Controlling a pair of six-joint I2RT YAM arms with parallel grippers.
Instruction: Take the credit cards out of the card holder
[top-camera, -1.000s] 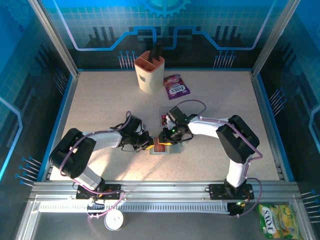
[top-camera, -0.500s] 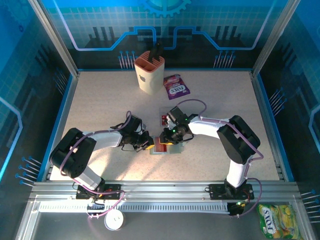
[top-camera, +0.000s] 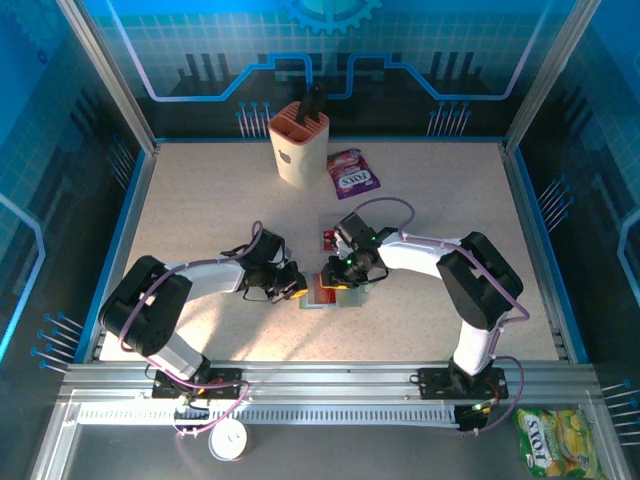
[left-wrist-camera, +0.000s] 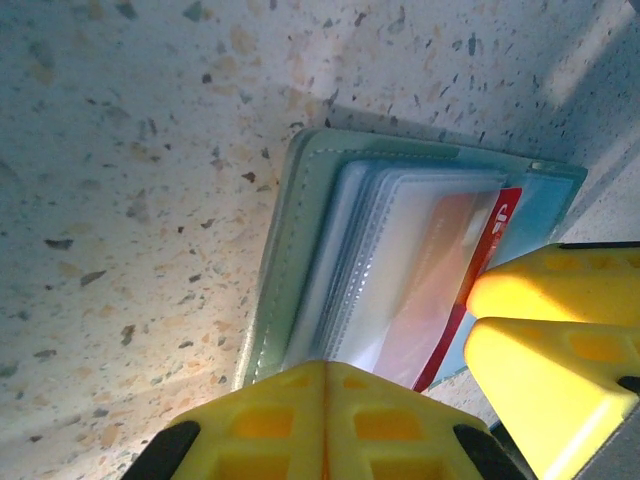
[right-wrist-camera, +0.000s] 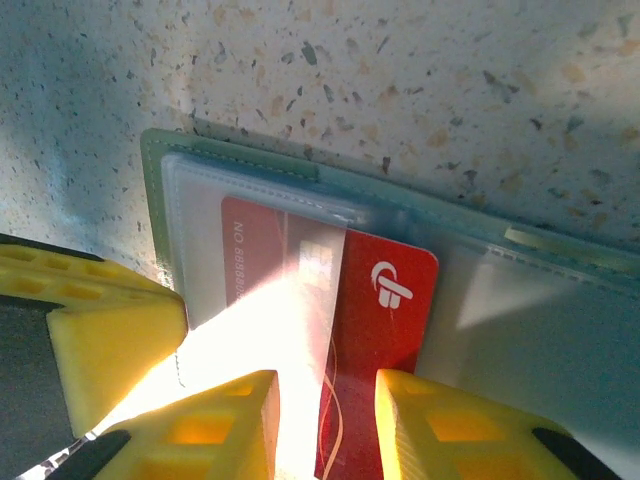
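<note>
The left hand (left-wrist-camera: 325, 378) was shut tight, its yellow fingers pressed together on the near edge of the card holder (left-wrist-camera: 275, 262), where the clear sleeves ran in between them. The holder lay open and flat on the speckled bench (left-wrist-camera: 130, 150), near the middle, its grey-green cover underneath and the sleeves fanned on top.

The right hand (right-wrist-camera: 327, 388) came at the holder from the other side, meeting the left hand over it. It stood partly open, one finger on either side above a red card (right-wrist-camera: 392, 292). Whether the fingertips touched the card could not be told. That card sat in the holder, one half under a clear sleeve and washed in glare, the other half bare, showing a white logo.

Just beyond the holder, another small red card (top-camera: 328, 240) lay on the bench. Farther back stood a beige slotted cup (top-camera: 298, 150), with a purple-and-white packet (top-camera: 352, 172) beside it.
</note>
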